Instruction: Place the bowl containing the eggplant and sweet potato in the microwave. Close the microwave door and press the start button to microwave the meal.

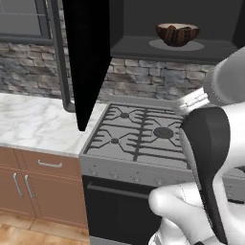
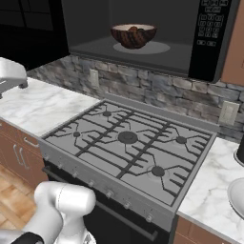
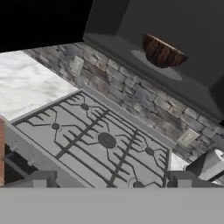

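Note:
The dark-brown bowl (image 1: 177,34) (image 2: 133,35) (image 3: 162,51) sits on the round turntable (image 2: 157,47) inside the black microwave (image 2: 90,28). Dark reddish-brown food shows just above its rim, but I cannot tell the eggplant from the sweet potato. The microwave door (image 1: 86,57) (image 3: 39,22) stands swung open to the left, hanging over the counter edge. The keypad (image 2: 209,24) is on the microwave's right side. My gripper (image 3: 111,181) is open with nothing between its fingertips (image 3: 39,179). It hovers above the stove, well back from the bowl and below it.
A gas stove (image 2: 128,143) with black grates lies under the microwave. Marble counter (image 1: 33,122) runs to its left, over wooden cabinets (image 1: 28,184). A stone backsplash (image 2: 157,86) is behind. A white bowl (image 2: 237,195) sits on the right counter.

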